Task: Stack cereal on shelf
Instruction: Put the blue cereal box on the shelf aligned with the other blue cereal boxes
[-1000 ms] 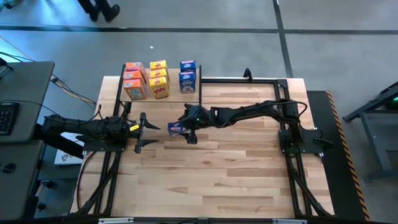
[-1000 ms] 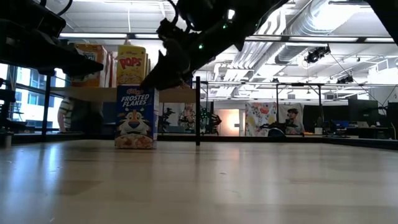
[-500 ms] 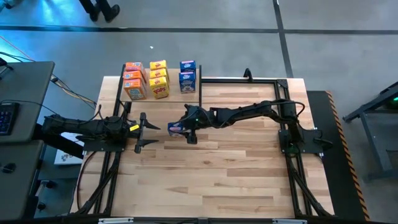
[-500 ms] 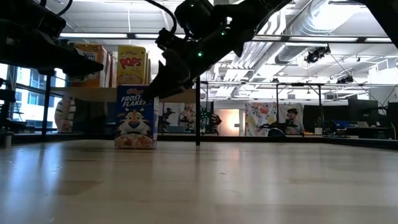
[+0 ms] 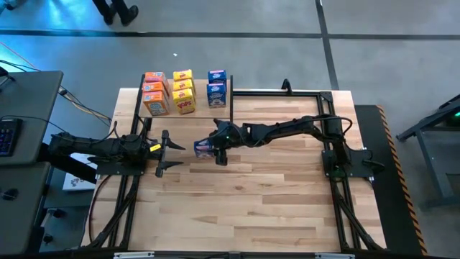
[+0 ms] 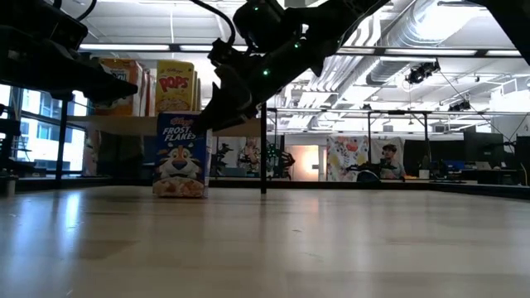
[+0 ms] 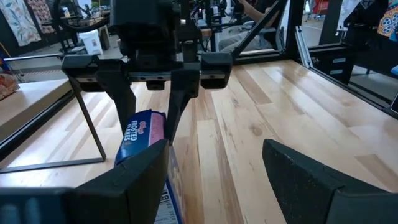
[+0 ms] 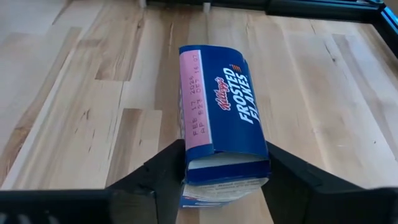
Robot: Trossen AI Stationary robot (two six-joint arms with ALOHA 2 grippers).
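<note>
A blue cereal box [image 5: 203, 149] stands upright on the tabletop, mid-left, below the shelf [image 5: 203, 108]. My right gripper [image 5: 214, 149] reaches in from the table's right and is shut on the box's top [image 8: 217, 99]. My left gripper [image 5: 167, 152] hovers open just left of the box, touching nothing; its fingers [image 7: 130, 186] show wide apart in the left wrist view. On the shelf stand orange-red boxes [image 5: 154, 93], yellow boxes [image 5: 184, 92] and blue boxes [image 5: 216, 86]. My right gripper pinches the blue box near its top, one finger [image 8: 163, 174] on a broad face and the other on the opposite face [image 8: 264, 149]. The fingers slant down from above and from the table's right, meeting the box at its upper right corner [image 6: 203, 124]. The box stands upright on the table.
Thin black shelf posts [image 6: 263, 149] rise just behind and right of the box. Bare wood tabletop [image 5: 273, 194] spreads toward the near and right edges. A desk with a keyboard [image 5: 7, 133] stands beyond the table's left edge.
My right gripper has closed on the blue box's upper right corner. The box has stayed upright on the table.
</note>
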